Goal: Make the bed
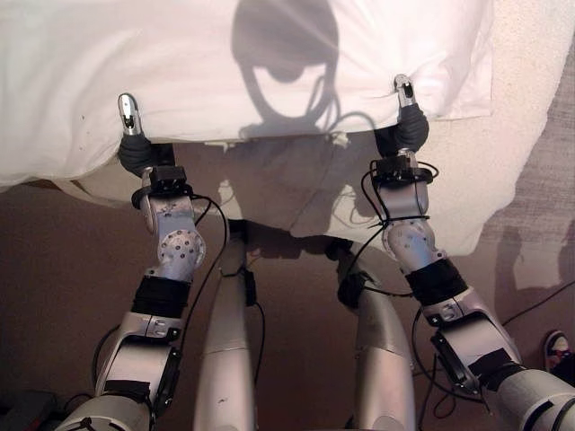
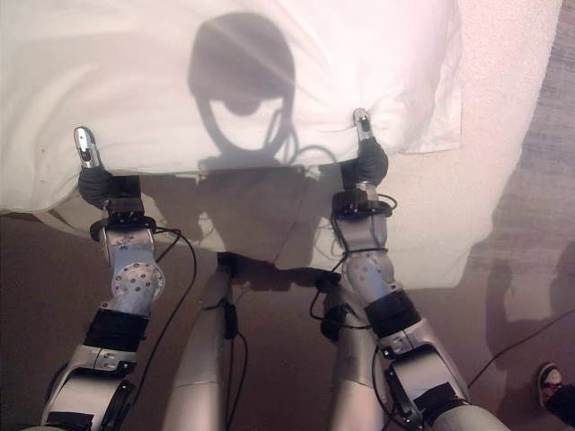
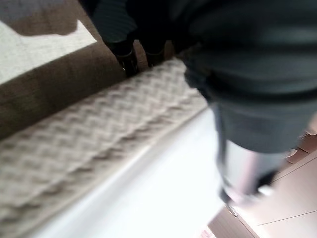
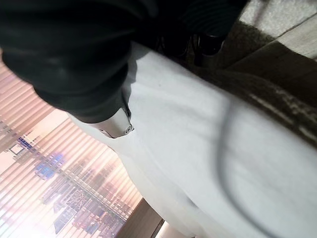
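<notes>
With each robot hand, left [image 1: 133,135] and right [image 1: 406,112], pinching the white cotton duvet's [image 1: 269,63] edge, pull evenly so it lies square on the bed [image 1: 530,108].

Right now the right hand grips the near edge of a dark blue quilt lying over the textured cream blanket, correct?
Not quite: the right hand grips a plain white quilt, not dark blue, as the left eye view shows. It does lie over the textured cream blanket.
</notes>
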